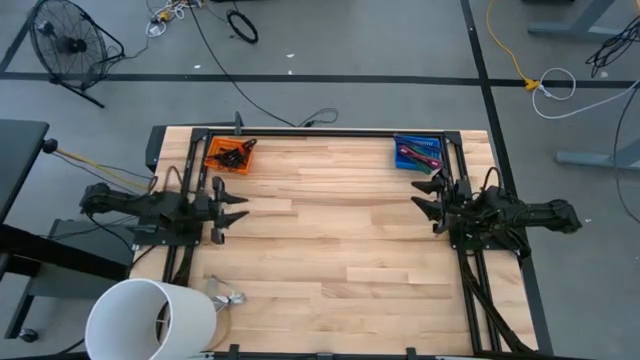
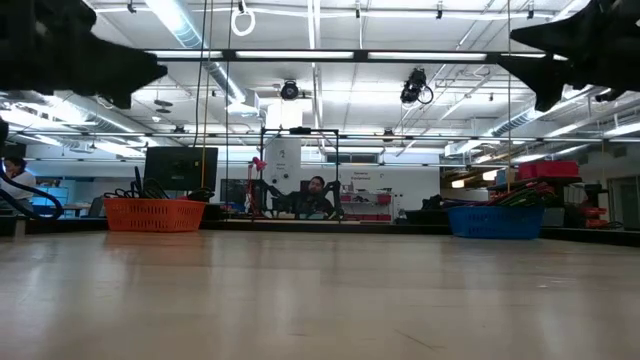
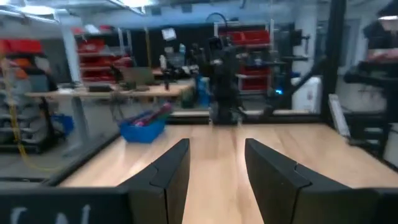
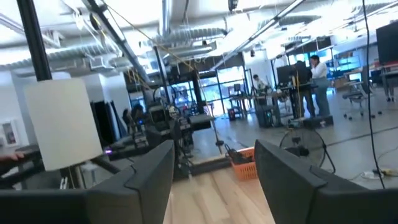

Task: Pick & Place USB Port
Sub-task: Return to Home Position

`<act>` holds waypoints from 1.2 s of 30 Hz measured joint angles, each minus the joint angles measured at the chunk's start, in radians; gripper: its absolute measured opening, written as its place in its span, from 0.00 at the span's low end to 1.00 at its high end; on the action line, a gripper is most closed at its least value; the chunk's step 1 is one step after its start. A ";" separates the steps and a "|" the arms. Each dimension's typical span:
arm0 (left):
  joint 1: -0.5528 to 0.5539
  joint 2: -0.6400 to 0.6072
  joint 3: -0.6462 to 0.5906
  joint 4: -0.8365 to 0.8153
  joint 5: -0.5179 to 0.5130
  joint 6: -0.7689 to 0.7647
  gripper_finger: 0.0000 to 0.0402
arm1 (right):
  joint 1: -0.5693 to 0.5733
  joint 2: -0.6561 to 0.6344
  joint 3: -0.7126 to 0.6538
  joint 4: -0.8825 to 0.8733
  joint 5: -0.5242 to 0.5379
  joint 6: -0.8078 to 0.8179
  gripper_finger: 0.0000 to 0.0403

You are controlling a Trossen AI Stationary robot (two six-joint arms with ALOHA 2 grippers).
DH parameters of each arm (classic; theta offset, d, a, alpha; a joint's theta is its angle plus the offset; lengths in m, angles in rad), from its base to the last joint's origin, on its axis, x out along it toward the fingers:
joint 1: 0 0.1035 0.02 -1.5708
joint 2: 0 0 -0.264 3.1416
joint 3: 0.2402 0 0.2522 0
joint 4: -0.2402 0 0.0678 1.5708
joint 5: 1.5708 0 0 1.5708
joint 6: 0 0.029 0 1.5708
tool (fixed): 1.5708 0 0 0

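Observation:
An orange basket [image 1: 231,155] holding dark cables stands at the table's far left; it also shows as the orange basket [image 2: 154,214] in the low view. A blue basket [image 1: 417,152] with red and dark pieces stands at the far right, seen again as the blue basket [image 2: 496,220]. My left gripper [image 1: 238,208] hovers open above the table's left side, just near of the orange basket. My right gripper [image 1: 425,198] hovers open at the right side, near of the blue basket. Neither touches anything. In the wrist views the left gripper [image 3: 217,165] and right gripper [image 4: 214,165] have fingers spread apart.
The wooden table [image 1: 340,250] lies bare between the two arms. A white cylinder [image 1: 150,320] stands off the near left corner with a small metal piece [image 1: 225,298] beside it. A black frame [image 1: 320,131] runs along the far edge. People sit and stand in the room beyond.

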 joint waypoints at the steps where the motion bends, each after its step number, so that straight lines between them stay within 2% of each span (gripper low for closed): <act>1: 0.010 0.001 0.000 0.018 -0.001 0.001 0.39 | 0.000 0.001 0.000 0.002 0.000 0.000 0.55; 3: 0.034 0.002 0.000 0.080 0.000 0.000 0.39 | 0.000 0.010 0.000 -0.004 0.000 0.000 0.55; 15: 0.175 0.001 -0.001 0.058 0.008 0.000 0.39 | 0.000 0.015 0.000 -0.012 0.000 -0.003 0.55; 19: 0.200 0.001 -0.001 0.057 0.008 0.000 0.39 | 0.000 0.015 0.000 -0.023 -0.046 -0.063 0.55; 25: 0.208 0.001 -0.001 0.057 0.008 0.000 0.39 | 0.001 0.016 0.000 -0.145 -0.045 -0.206 0.55; 29: 0.208 0.000 -0.001 0.057 0.008 0.000 0.39 | 0.001 0.016 0.000 -0.238 -0.019 -0.178 0.55; 36: 0.216 0.000 -0.001 0.057 0.008 0.000 0.39 | 0.001 0.020 0.000 -0.247 -0.133 -0.190 0.55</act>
